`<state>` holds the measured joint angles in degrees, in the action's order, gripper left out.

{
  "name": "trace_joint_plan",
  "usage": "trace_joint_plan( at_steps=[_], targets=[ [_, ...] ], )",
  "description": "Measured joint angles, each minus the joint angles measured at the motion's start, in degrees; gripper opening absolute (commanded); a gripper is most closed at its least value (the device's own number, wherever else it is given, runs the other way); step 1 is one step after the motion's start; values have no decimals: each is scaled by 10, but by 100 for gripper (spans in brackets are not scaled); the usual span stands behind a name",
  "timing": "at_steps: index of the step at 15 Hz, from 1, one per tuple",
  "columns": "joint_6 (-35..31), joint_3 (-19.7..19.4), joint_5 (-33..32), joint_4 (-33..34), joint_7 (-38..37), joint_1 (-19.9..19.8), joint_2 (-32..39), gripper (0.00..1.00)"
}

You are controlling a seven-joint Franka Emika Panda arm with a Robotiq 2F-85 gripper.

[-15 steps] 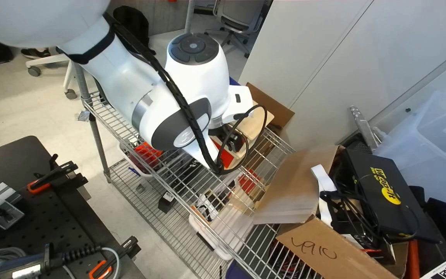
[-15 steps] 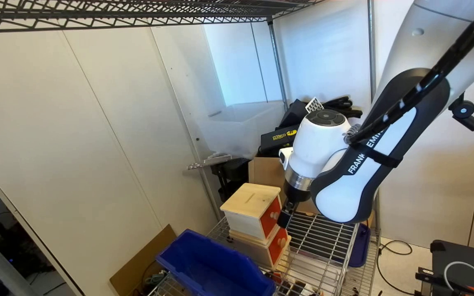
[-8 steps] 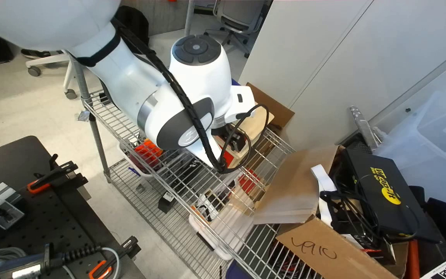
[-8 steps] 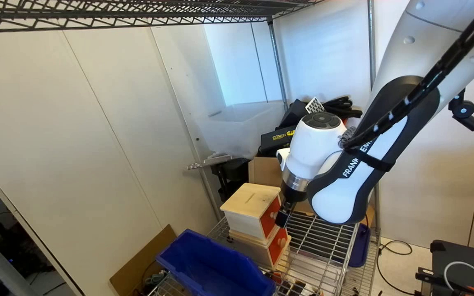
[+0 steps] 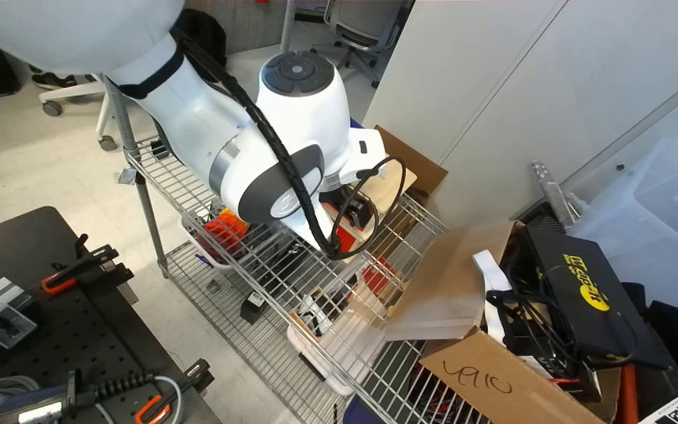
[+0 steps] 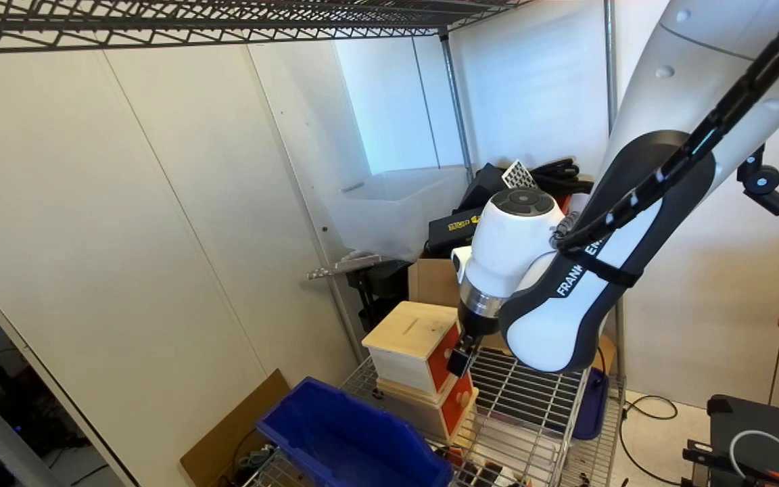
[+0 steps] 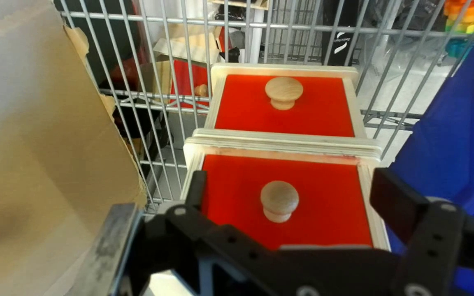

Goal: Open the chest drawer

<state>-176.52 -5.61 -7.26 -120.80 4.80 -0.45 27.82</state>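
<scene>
We record the gripper (image 7: 294, 187) with its fingers (image 7: 399, 203) wide apart; in the wrist view a pale wooden knob (image 7: 279, 199) shows between them, clear of both. It sits on the red upper front (image 7: 323, 197) of the plywood chest (image 7: 284, 144). From this knob we log the lower red front (image 7: 284, 122) at 12 o'clock, a blue bin (image 7: 459, 144) at 2 o'clock, a cardboard flap (image 7: 52, 156) at 9 o'clock. In an exterior view we place the chest on a wire shelf (image 6: 531, 385), the gripper just beside its 3 o'clock side.

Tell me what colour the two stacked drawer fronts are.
Both drawer fronts are bright red; they show best in the wrist view.
</scene>
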Motion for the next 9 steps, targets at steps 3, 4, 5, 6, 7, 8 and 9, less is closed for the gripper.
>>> trace_joint_plan(
  at_steps=[3,4,5,6,7,8,9],
  targets=[
    [2,8,7,0,-4,0,0,100],
    [3,10,9,0,-5,0,0,100],
    [5,13,11,0,-5,-2,0,100],
    [11,20,12,0,-5,-6,0,100],
    [19,31,14,0,-4,-13,-1,100],
    [25,41,17,0,-2,-20,-1,100],
    [27,47,18,0,-1,-24,-2,100]
  ],
)
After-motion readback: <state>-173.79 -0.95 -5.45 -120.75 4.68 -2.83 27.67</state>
